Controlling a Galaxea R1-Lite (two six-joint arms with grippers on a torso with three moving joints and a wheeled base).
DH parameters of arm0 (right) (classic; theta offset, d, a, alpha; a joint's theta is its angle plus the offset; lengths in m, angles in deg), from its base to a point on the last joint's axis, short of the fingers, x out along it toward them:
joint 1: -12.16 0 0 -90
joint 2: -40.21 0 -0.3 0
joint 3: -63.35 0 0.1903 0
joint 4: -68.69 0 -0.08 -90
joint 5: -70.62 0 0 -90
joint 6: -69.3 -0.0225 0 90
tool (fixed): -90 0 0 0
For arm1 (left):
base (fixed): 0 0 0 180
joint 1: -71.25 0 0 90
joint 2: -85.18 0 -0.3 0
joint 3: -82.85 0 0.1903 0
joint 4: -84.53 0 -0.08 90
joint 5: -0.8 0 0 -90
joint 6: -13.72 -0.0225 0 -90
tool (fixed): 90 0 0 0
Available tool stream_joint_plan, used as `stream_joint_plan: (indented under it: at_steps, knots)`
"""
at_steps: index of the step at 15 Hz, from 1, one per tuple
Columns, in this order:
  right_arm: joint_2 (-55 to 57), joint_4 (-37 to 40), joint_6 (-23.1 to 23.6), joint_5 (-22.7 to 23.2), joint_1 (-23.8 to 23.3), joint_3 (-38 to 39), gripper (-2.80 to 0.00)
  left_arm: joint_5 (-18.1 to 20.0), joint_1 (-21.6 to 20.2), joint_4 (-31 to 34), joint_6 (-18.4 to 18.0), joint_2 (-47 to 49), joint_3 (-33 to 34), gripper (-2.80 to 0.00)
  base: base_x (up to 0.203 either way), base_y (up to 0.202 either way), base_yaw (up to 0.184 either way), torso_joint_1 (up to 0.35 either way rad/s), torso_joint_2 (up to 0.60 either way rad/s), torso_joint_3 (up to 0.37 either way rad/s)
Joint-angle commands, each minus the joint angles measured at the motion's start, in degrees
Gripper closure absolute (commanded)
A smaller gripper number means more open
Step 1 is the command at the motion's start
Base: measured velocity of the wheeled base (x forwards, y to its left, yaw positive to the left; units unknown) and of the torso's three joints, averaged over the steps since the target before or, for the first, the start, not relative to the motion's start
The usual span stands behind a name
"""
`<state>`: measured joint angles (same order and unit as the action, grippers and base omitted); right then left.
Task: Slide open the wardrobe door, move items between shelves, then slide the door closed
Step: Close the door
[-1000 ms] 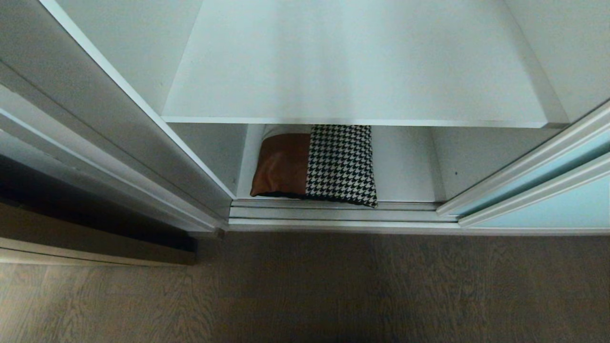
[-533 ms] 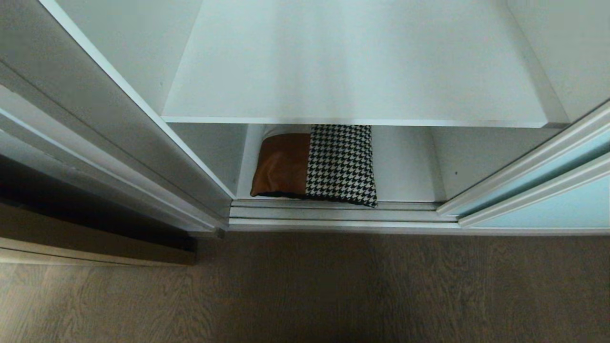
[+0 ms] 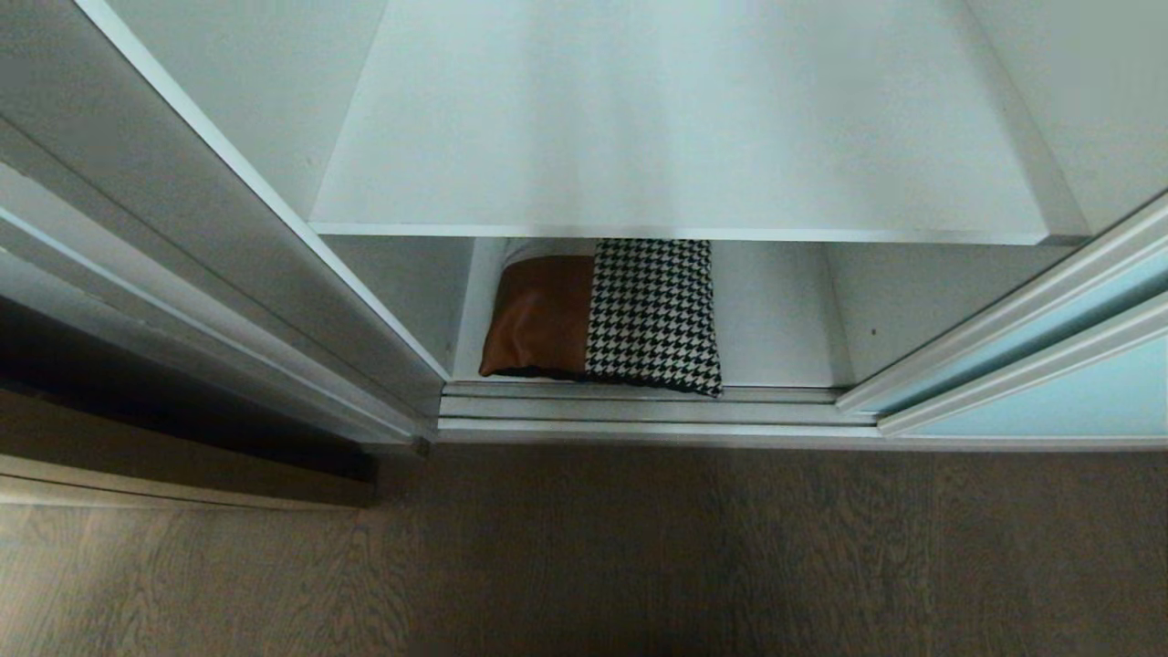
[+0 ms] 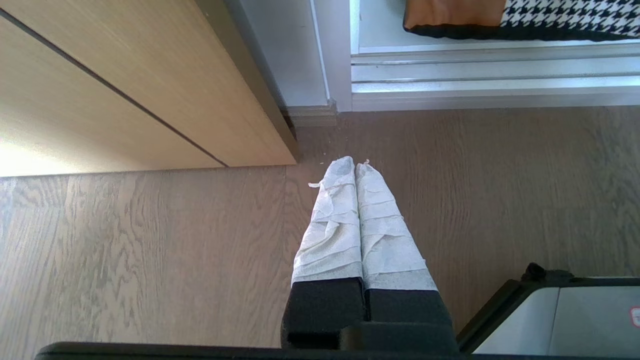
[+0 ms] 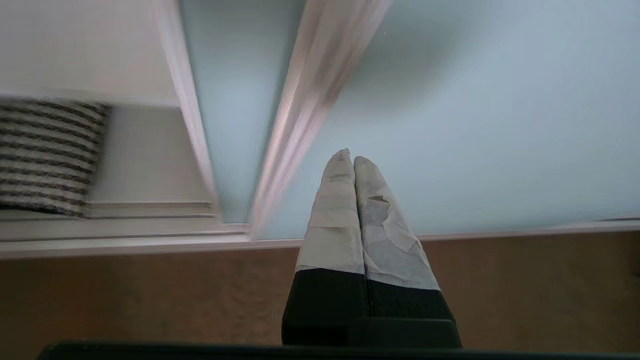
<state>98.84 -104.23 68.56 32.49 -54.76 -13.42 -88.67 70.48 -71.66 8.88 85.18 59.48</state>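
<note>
The wardrobe stands open in the head view. A patchwork cushion (image 3: pixel 607 315) of rust-brown and houndstooth lies on the bottom shelf (image 3: pixel 776 328), under a wide bare white shelf (image 3: pixel 675 137). The frosted aqua sliding door (image 3: pixel 1058 392) sits slid to the right. No arm shows in the head view. My right gripper (image 5: pixel 349 157) is shut and empty, pointing at the door's glass (image 5: pixel 475 125) low near the floor; the cushion (image 5: pixel 47 155) shows blurred off to one side. My left gripper (image 4: pixel 356 164) is shut and empty, hanging over the wooden floor (image 4: pixel 150 260), with the cushion's edge (image 4: pixel 500 20) beyond it.
A silver bottom track (image 3: pixel 639 406) runs along the wardrobe's front. A light wooden panel (image 4: pixel 125 85) stands at the left of the opening. The robot's base corner (image 4: pixel 560 315) shows beside the left gripper. Grey-brown wood floor (image 3: pixel 639 547) lies in front.
Nothing has shifted in the head view: cushion, shelves and door stay as they were, and neither arm has entered it.
</note>
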Motion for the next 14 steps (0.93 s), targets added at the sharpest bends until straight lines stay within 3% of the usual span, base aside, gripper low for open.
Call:
stream_joint_plan:
  at_steps: [1, 6, 10, 14]
  knots:
    - [4.9, 0.1, -2.7, 0.9, -0.2, -3.8, 0.00, 0.0, 0.0, -0.1, 0.0, 0.1, 0.1, 0.00, 0.000, 0.000, 0.000, 0.000, 0.00, 0.000]
    - [9.6, 0.1, -6.6, 1.7, 0.3, -8.8, 0.00, 0.0, 0.0, 0.0, 0.0, 0.1, 0.1, 0.00, 0.000, 0.000, 0.000, 0.000, 0.00, 0.000]
    - [12.2, -0.1, -14.0, 2.2, 3.0, -13.5, 0.00, 0.0, 0.0, 0.0, 0.0, 0.1, 0.1, 0.00, 0.000, 0.000, 0.000, 0.000, 0.00, 0.000]
    - [12.1, 0.2, -14.5, 1.9, 6.0, -14.4, 0.00, 0.0, 0.0, 0.0, 0.0, 0.1, 0.1, 0.00, 0.000, 0.000, 0.000, 0.000, 0.00, 0.000]
